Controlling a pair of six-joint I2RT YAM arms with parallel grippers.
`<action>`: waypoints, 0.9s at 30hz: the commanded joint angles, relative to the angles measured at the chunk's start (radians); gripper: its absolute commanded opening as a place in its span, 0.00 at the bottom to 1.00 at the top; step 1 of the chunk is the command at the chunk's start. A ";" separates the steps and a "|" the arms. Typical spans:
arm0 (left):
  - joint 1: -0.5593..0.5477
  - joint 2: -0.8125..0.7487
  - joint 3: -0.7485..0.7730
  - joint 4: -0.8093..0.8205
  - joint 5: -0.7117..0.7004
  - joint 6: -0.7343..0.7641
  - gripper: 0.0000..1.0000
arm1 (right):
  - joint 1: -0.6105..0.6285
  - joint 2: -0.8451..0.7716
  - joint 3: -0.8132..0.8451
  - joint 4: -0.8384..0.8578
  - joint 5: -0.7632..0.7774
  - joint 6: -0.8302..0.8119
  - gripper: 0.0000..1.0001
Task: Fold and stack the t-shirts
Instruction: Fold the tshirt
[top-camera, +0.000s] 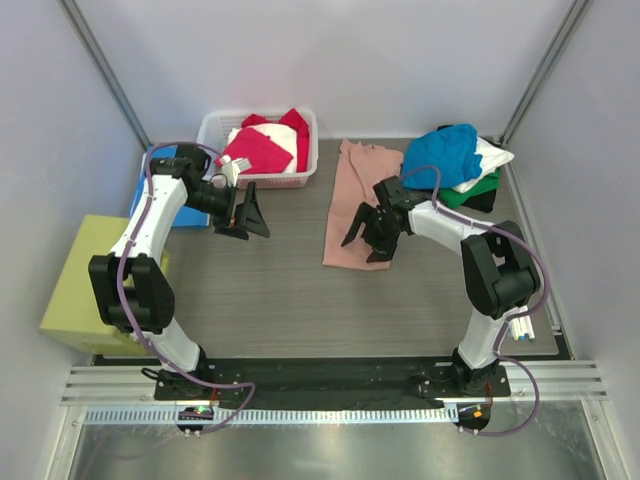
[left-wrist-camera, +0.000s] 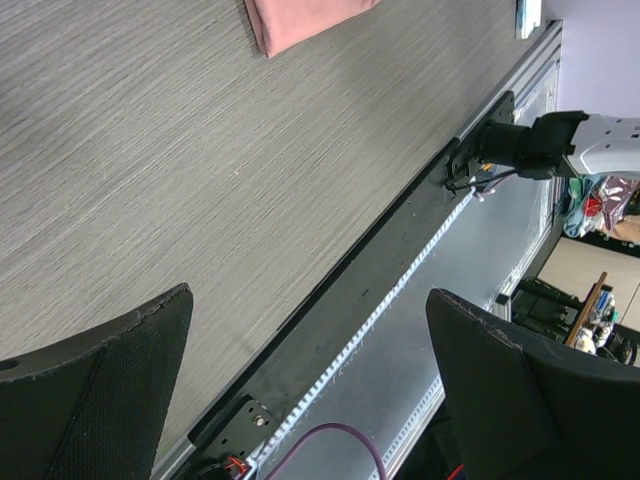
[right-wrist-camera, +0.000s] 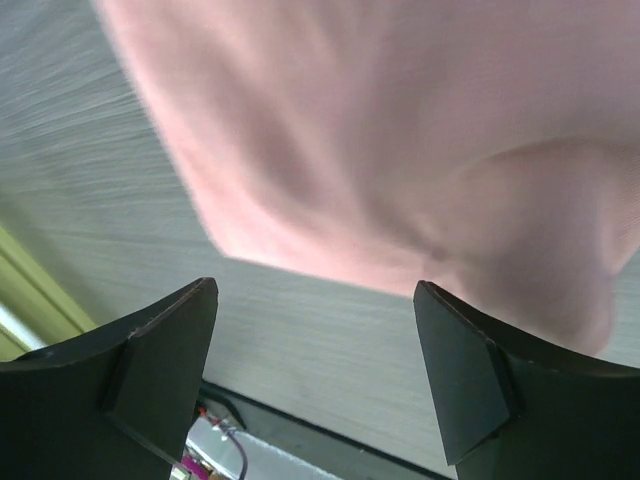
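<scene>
A dusty-pink t-shirt (top-camera: 352, 190) lies folded into a long strip on the table, right of centre; it also shows in the right wrist view (right-wrist-camera: 400, 130) and at the top of the left wrist view (left-wrist-camera: 300, 20). My right gripper (top-camera: 368, 232) hovers over the strip's near end, open, with nothing between its fingers (right-wrist-camera: 165, 350). My left gripper (top-camera: 250, 215) hangs open over bare table to the left, well away from the cloth. A stack of t-shirts (top-camera: 455, 165) with a teal-blue one on top sits at the back right. Magenta and white t-shirts (top-camera: 262, 148) fill the basket.
A white basket (top-camera: 210, 130) stands at the back left. A flat blue folder (top-camera: 145, 190) and a yellow-green box (top-camera: 85, 290) lie along the left edge. A metal rail (top-camera: 330, 385) runs along the near edge by the arm bases.
</scene>
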 joint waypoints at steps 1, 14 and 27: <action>0.000 -0.002 0.034 -0.020 0.007 0.018 1.00 | 0.009 -0.121 0.125 -0.030 -0.058 -0.015 0.86; -0.001 0.013 0.047 -0.031 0.005 0.016 1.00 | -0.071 -0.014 0.050 -0.045 0.110 -0.077 0.86; -0.004 0.025 0.073 -0.051 0.016 0.021 1.00 | -0.077 -0.082 0.143 -0.185 0.075 -0.114 0.88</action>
